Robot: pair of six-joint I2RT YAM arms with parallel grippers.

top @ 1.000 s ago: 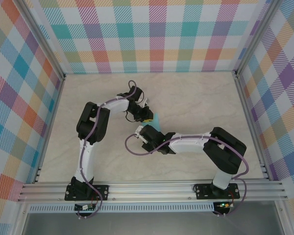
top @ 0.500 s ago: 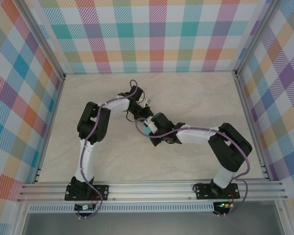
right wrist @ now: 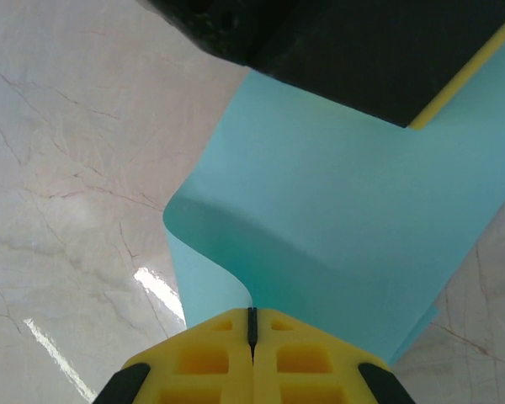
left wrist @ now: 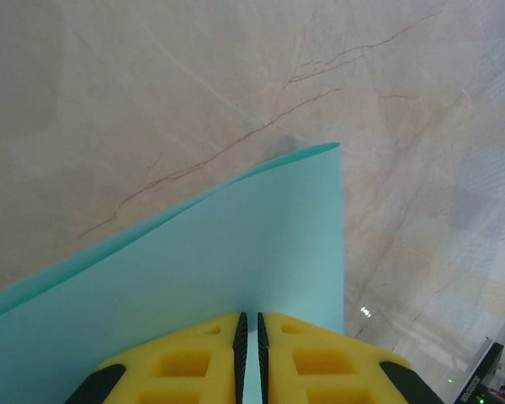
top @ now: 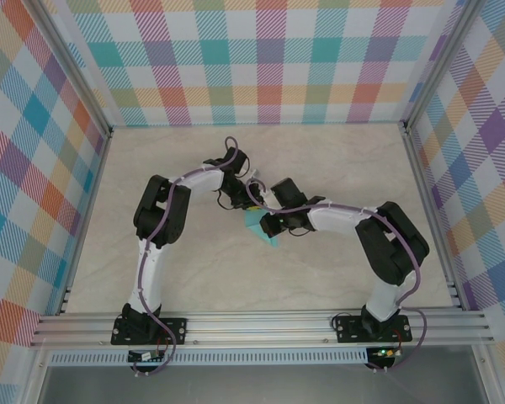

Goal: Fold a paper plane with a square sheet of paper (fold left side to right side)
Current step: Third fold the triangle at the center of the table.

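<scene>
The sheet (top: 259, 227) sits near the table's (top: 345, 160) centre, held between the two arms. In the left wrist view, the left gripper (left wrist: 249, 324) presses down on top of the sheet with its fingertips slightly parted, and the paper bows away toward 12 o'clock. The right gripper (right wrist: 252, 318) is pinched tight on a curled edge. From there the sheet spreads toward 1 o'clock, reaching the left gripper's black-and-yellow finger.
</scene>
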